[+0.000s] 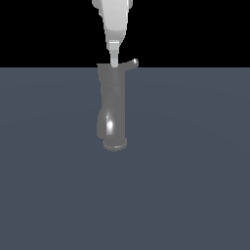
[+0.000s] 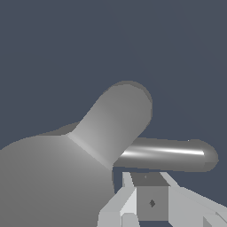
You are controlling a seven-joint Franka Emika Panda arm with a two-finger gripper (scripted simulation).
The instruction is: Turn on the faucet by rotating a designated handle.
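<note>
The faucet (image 1: 113, 107) is a grey glossy upright cylinder on a round flared base, with a bright glint low on its body. Its handle (image 1: 132, 64) is a short thin lever pointing toward the exterior view's right from the wider top section. My white gripper (image 1: 114, 61) comes straight down from above, and its tips meet the faucet's top just beside the handle's root. In the wrist view the faucet (image 2: 53, 177) fills the near side. The shiny handle (image 2: 170, 154) lies just beyond my gripper (image 2: 148, 201), whose fingers are shut with nothing between them.
The faucet stands on a flat dark blue-grey surface (image 1: 195, 185) that spreads all around it. Black background lies behind it. No other objects show.
</note>
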